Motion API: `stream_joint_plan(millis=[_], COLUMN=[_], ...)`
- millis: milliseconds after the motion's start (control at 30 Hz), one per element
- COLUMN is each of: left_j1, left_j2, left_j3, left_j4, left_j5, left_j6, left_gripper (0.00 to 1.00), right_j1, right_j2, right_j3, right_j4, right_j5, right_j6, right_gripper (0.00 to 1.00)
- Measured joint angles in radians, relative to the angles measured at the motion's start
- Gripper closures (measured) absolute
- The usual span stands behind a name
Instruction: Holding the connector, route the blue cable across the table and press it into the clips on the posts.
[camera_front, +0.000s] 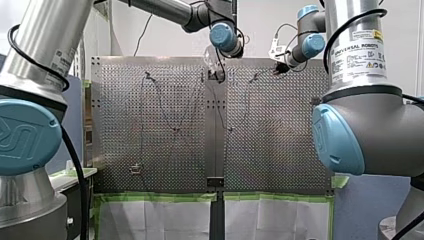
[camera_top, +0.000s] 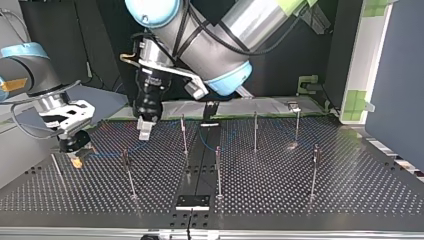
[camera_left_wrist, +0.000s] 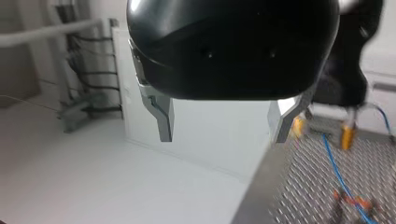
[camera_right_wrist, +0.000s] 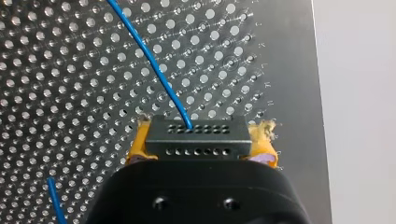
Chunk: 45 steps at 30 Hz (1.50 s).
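one connector within right tool

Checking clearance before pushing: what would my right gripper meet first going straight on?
Likely the perforated table: my right gripper, shut on the connector, points at bare plate that looks close; only the blue cable trails ahead.

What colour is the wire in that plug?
The wire entering the plug is blue; see right wrist view.
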<state>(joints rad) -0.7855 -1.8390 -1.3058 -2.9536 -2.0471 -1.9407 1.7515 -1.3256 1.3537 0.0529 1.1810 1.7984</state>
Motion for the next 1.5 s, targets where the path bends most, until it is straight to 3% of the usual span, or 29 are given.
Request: stream_joint_plan(millis=[367,700,967,1267,1500], left_j1=[-0.014,-0.027,-0.067,-0.084,-0.084], left_j2=[0.091,0.096,0.039,-0.046,-0.069], left_j3=[-0.096,-0.18,-0.255,-0.34,-0.405], left_j4=[0.097,0.18,0.255,0.34,0.405], left_j5=[0.003,-0.029,-0.102,-0.186,-0.2], left_j6=[-0.096,-0.147,-0.141,-0.142,-0.108], left_gripper=[0.0,0.0,0.0,0.0,0.0], right_j1=[0.0,0.0,0.0,0.0,0.0], right_j2=[0.0,0.0,0.0,0.0,0.0], right_j3=[0.0,0.0,0.0,0.0,0.0], right_j4=[0.0,0.0,0.0,0.0,0.0], right_j5=[0.0,0.0,0.0,0.0,0.0], right_j6=[0.0,0.0,0.0,0.0,0.0], right_gripper=[1.0,1.0,1.0,1.0,1.0])
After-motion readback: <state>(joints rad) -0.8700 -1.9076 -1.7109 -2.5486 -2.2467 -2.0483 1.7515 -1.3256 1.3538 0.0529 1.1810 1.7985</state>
